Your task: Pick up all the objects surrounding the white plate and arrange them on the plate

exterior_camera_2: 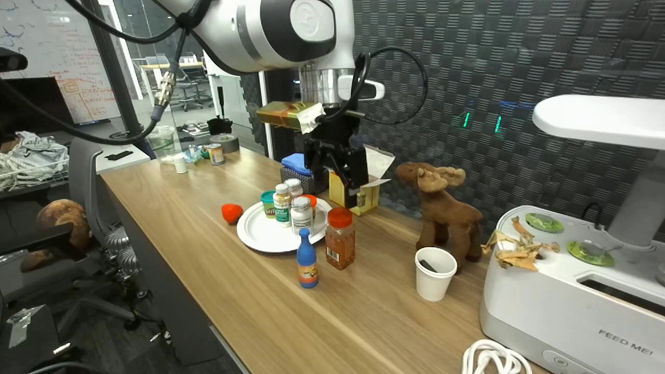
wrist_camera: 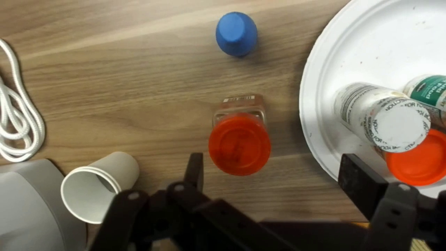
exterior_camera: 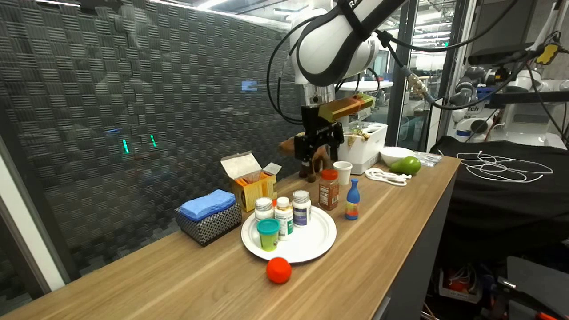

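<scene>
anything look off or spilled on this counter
Two things. Brown, curled leaves lie on the white planter, looking dried out. In the wrist view, small specks dot the white plate; they may be crumbs, but are too small to tell. Nothing on it looks tipped over.

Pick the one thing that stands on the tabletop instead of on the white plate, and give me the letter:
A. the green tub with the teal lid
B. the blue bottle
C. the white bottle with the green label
B: the blue bottle stands on the wooden tabletop, and the wrist view shows wood between it and the white plate.
</scene>
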`<control>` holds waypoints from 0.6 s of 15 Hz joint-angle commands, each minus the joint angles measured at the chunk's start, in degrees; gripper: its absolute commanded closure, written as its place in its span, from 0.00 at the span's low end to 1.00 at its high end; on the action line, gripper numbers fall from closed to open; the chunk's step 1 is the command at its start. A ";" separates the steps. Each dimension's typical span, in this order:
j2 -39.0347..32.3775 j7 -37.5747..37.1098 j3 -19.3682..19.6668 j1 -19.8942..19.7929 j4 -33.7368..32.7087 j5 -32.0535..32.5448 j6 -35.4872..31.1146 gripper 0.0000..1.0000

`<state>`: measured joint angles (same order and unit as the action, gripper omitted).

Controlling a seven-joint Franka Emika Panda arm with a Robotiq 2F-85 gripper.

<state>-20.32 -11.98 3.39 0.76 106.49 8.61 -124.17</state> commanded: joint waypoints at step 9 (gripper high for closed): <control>1.25 2.56 0.07 -2.70 2.37 -3.25 -1.01 0.16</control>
<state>-19.98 -11.18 3.65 -1.70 108.21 7.08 -124.21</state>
